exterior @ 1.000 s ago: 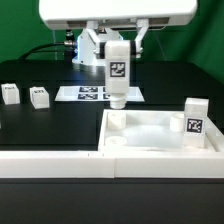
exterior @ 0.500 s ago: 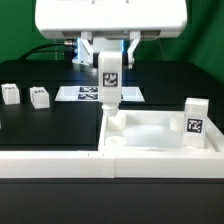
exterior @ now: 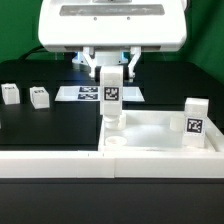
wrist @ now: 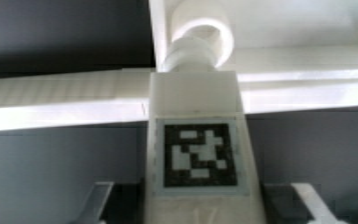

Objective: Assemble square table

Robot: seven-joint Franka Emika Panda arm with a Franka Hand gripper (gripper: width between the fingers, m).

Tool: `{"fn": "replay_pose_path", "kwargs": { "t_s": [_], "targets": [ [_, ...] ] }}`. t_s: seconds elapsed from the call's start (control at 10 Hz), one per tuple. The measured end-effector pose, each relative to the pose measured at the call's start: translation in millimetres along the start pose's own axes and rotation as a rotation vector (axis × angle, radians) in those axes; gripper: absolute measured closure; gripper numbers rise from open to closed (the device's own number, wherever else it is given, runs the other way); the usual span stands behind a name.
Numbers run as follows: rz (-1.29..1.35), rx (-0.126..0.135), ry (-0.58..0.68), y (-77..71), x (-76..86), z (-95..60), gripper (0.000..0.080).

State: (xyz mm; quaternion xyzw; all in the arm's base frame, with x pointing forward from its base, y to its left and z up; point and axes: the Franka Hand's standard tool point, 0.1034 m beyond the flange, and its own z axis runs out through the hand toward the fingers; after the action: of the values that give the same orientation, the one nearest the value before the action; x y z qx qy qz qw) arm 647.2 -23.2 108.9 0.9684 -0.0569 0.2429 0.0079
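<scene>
1. The end effector [exterior: 111,72] was closed on the upper part of a white plastic block leg [exterior: 112,96] w/ a black-and-white square tag. In the wrist view its dark fingers [wrist: 105,196] sat either side of that leg [wrist: 202,150], clamped on it.
2. The held leg was upright, tag toward the exterior cam. Its lower end was above the round corner socket [exterior: 113,121] at the near corner on the exterior view's left. It wasn't seated yet.
3. That socket belonged to the large flat white plastic square table top [exterior: 155,130], lying rim-up on the black tabletop [exterior: 40,125].
4. A second white tagged leg [exterior: 194,115] stood upright in the near corner on the exterior view's right.
5. Two small white tagged legs [exterior: 10,93] [exterior: 39,97] lay loose at the exterior view's left, well apart from the top. The marker board [exterior: 88,93] lay beyond the held leg.
6. Step in hand, by my read: fitting leg no. 2 into its socket. That made one leg in, one going in and two to go.
7. The next move prob. called for keeping the leg vertical and working it down till it seated. Then let go, lift clear and fetch a loose leg. Any tilt could jam it at the socket mouth.
</scene>
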Motion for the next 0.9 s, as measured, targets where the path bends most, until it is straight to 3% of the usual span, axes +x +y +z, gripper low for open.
{"fn": "replay_pose_path", "kwargs": {
  "t_s": [0.7, 0.9],
  "targets": [
    [0.007, 0.001, -0.005, -9.2, 1.1, 21.1, 0.0509],
    [0.004, -0.013, 0.021, -6.9, -0.6, 25.3, 0.0509]
  ]
}}
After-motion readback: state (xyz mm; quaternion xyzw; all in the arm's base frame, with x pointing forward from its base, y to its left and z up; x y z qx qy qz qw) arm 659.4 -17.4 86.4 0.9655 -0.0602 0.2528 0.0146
